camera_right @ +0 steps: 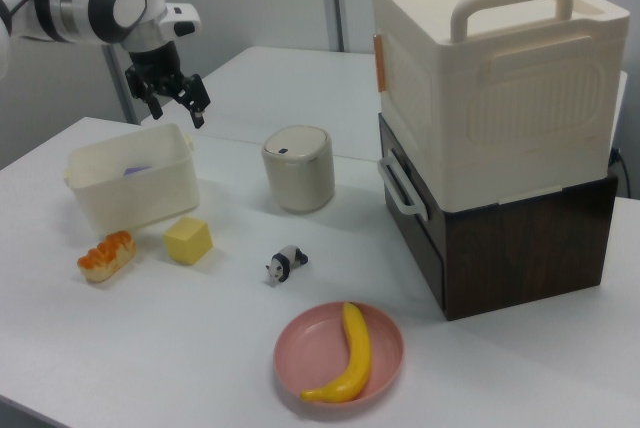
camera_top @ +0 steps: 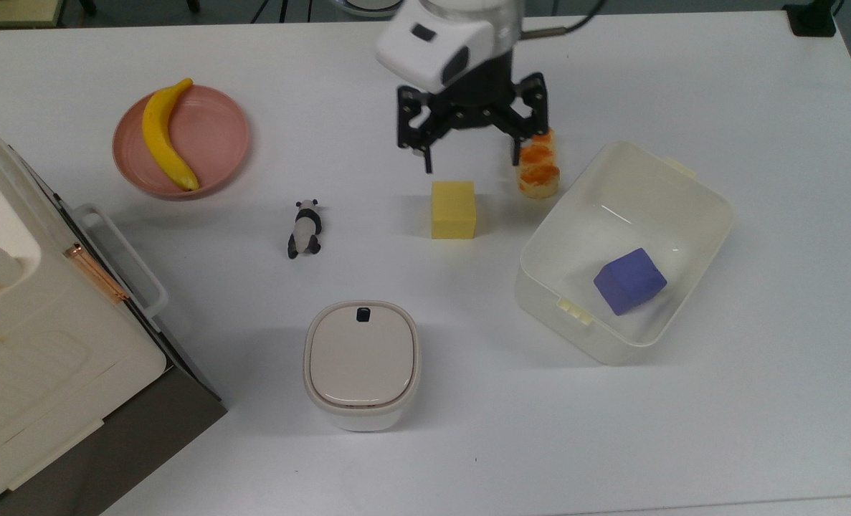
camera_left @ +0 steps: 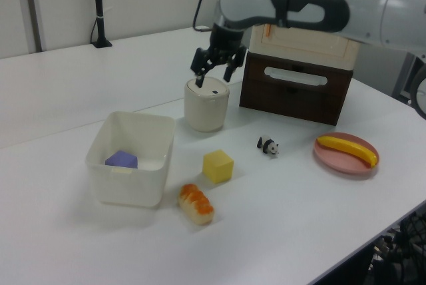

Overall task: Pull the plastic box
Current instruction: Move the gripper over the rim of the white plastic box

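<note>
Spread hand (camera_top: 473, 159) seemingly hangs above table, apart from plastic box (camera_top: 687, 213)

The arm reaches in over the counter's (camera_top: 755, 444) far edge in the top view, its white wrist bent downward. The black gripper (camera_top: 472, 159) (camera_left: 214, 78) (camera_right: 174, 108) hangs above the counter, touching nothing, fingers pointing down. Its jaws stand spread wide apart with nothing between them.
</note>
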You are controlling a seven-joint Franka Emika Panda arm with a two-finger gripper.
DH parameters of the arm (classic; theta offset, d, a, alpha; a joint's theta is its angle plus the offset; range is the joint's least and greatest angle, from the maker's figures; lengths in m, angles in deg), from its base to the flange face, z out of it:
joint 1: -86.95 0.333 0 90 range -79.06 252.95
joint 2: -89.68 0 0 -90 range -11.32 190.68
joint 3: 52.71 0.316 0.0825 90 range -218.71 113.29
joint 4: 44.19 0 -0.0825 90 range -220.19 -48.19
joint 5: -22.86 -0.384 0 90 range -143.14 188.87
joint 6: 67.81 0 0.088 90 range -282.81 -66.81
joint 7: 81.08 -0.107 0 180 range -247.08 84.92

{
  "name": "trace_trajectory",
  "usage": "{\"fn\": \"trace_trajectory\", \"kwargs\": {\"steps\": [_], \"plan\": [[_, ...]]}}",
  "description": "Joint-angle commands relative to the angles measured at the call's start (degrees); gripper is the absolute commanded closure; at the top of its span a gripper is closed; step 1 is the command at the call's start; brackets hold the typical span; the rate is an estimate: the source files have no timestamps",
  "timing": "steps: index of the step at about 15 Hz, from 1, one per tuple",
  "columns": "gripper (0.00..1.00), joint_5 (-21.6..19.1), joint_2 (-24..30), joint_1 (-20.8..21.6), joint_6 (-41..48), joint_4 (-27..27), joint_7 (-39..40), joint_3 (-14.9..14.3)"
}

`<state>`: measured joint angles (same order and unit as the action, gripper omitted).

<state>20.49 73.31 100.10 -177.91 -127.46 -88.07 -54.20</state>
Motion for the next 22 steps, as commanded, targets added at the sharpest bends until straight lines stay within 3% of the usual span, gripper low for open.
{"fn": "trace_trajectory", "kwargs": {"steps": [1, 4, 12, 18, 22], "plan": [[0.00, -1.76, -1.29, 3.98, -4.41, 0.39, 1.63, -1.41], [0.00, -1.85, -2.35, 5.48, -5.03, 1.18, 3.47, -1.15], [0.00, -1.67, -5.33, 8.64, -5.47, 2.76, 22.72, -0.53], [0.00, -0.44, -11.04, 12.42, -6.43, 6.97, 24.40, -0.53], [0.00, 0.08, -13.51, 13.30, -10.21, 6.98, 24.22, -0.27]]}}
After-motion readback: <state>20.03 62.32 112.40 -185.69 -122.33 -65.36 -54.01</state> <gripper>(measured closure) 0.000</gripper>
